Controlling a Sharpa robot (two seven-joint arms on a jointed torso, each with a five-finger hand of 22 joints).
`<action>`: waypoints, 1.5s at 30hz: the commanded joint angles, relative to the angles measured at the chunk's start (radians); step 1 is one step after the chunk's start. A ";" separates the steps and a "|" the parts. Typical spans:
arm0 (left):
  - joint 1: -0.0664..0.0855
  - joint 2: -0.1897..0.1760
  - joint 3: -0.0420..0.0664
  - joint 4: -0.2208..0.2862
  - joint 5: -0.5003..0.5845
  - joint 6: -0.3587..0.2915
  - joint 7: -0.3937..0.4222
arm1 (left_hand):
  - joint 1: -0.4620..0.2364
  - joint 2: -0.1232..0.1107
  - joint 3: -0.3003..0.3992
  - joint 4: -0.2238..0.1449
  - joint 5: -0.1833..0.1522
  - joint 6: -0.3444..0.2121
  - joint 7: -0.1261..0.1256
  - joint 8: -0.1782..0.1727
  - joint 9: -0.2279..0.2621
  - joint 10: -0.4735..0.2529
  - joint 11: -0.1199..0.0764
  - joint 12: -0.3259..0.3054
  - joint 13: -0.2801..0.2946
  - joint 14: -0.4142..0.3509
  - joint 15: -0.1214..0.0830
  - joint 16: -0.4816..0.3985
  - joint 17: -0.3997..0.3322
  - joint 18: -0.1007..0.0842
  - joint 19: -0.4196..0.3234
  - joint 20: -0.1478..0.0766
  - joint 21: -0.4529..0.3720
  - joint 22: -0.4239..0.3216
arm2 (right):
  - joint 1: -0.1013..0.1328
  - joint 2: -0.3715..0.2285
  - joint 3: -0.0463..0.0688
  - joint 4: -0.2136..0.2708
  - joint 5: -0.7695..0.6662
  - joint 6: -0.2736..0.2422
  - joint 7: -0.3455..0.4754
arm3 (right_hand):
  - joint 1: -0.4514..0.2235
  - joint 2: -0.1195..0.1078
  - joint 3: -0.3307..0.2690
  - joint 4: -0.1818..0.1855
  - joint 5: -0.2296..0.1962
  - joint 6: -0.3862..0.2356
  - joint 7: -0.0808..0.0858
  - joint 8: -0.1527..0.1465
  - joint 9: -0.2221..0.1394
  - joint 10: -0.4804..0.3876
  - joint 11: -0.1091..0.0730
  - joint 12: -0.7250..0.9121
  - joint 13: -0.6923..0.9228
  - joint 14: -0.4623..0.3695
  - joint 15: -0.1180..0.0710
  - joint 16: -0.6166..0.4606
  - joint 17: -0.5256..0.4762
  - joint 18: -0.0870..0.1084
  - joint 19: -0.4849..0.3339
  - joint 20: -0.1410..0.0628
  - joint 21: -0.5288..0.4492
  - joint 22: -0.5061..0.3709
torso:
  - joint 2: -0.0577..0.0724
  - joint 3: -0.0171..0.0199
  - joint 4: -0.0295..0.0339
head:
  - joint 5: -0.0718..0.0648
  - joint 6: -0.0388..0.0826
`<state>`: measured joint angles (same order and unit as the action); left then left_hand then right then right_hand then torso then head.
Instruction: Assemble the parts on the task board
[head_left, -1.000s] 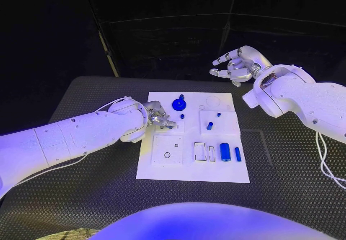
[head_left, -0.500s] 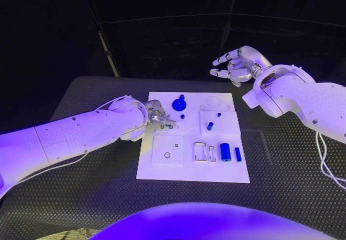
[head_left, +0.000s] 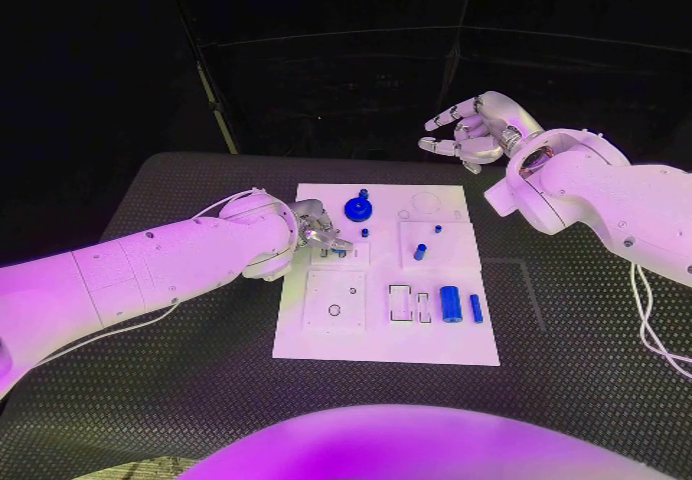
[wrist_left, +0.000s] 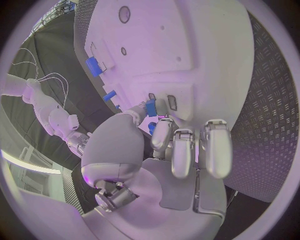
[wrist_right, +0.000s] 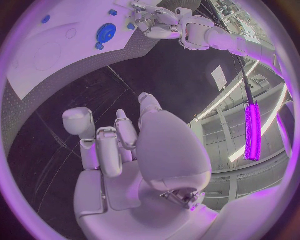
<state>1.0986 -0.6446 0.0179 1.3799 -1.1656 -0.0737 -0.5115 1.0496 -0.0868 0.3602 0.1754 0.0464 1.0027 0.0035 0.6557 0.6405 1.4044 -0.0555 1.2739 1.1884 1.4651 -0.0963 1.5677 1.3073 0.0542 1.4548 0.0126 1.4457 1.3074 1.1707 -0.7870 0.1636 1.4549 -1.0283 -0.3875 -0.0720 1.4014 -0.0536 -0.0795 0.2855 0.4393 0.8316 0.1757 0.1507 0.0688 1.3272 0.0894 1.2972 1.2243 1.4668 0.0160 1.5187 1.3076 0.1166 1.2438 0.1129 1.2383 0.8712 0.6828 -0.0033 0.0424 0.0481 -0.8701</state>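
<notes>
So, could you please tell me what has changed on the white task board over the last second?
Nothing visibly changed. The silver left hand stays at the white task board, pinching a small blue part at its left side. The silver right hand still hovers off the board beyond its far right corner, holding nothing. The blue round gear-like part and blue cylinder lie as before.

The task board (head_left: 387, 345) lies mid-worktop (head_left: 173, 400) before me. My left hand (head_left: 320, 237) rests at its nine-o'clock edge. My right hand (head_left: 469, 135) hangs beyond its one-o'clock corner. A gear-like part (head_left: 358, 209) sits toward twelve, a cylinder part (head_left: 450, 303) toward four.
</notes>
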 joint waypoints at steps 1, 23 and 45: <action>0.001 0.002 0.000 0.001 0.003 0.028 -0.006 | 0.018 -0.003 0.009 -0.010 0.006 0.005 -0.001 0.006 0.002 0.003 -0.004 0.003 0.001 0.106 -0.009 0.003 0.263 -0.009 0.007 -0.003 -0.001 0.088 | 0.002 0.001 0.001 0.001 0.002 0.005 0.008 | -0.001 0.011 -0.007 0.001 0.007 0.008 -0.002 0.007 -0.001 -0.001 -0.004 -0.002 -0.001 0.075 -0.009 -0.006 0.140 0.010 -0.003 0.000 -0.003 -0.001 | 0.000 -0.0005 0.0004 | 0.000 -0.001; 0.004 0.003 0.000 0.000 0.002 0.071 -0.006 | 0.067 0.012 0.053 -0.055 0.007 0.007 -0.007 0.011 0.007 0.012 -0.009 0.013 0.014 0.106 -0.011 0.003 0.263 -0.009 0.007 -0.005 -0.002 0.089 | 0.002 0.002 0.001 0.000 0.002 0.007 0.008 | -0.005 0.013 -0.010 0.001 0.010 0.008 -0.002 0.007 -0.001 0.001 -0.004 0.000 0.000 0.076 -0.009 -0.006 0.140 0.010 -0.004 0.000 -0.004 -0.003 | 0.000 0.0006 0.0000 | 0.001 -0.003; 0.033 0.022 -0.001 -0.015 0.003 0.128 -0.009 | 0.074 0.020 0.068 -0.065 0.007 0.013 -0.008 0.012 0.008 0.017 -0.010 0.017 0.020 0.106 -0.011 0.003 0.263 -0.008 0.005 -0.005 -0.005 0.086 | 0.002 0.004 0.001 0.000 0.002 0.009 0.006 | -0.005 0.013 -0.010 0.001 0.010 0.008 -0.002 0.007 -0.001 0.001 -0.004 0.000 0.000 0.076 -0.009 -0.006 0.140 0.010 -0.004 0.000 -0.004 -0.003 | 0.001 0.0003 0.0004 | -0.002 -0.003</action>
<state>1.1287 -0.6254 0.0169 1.3663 -1.1655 0.0285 -0.5142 1.1145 -0.0668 0.4238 0.1112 0.0499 1.0120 -0.0015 0.6623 0.6474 1.4155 -0.0659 1.2851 1.2067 1.4688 -0.1000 1.5677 1.3074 0.0542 1.4584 0.0091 1.4457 1.3074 1.1706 -0.7836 0.1636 1.4535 -1.0281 -0.3833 -0.0722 1.3960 -0.0482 -0.0833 0.2893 0.4453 0.8316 0.1757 0.1558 0.0688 1.3272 0.0894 1.2972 1.2244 1.4668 0.0160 1.5187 1.3074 0.1165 1.2438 0.1130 1.2383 0.8694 0.6828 -0.0028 0.0425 0.0466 -0.8728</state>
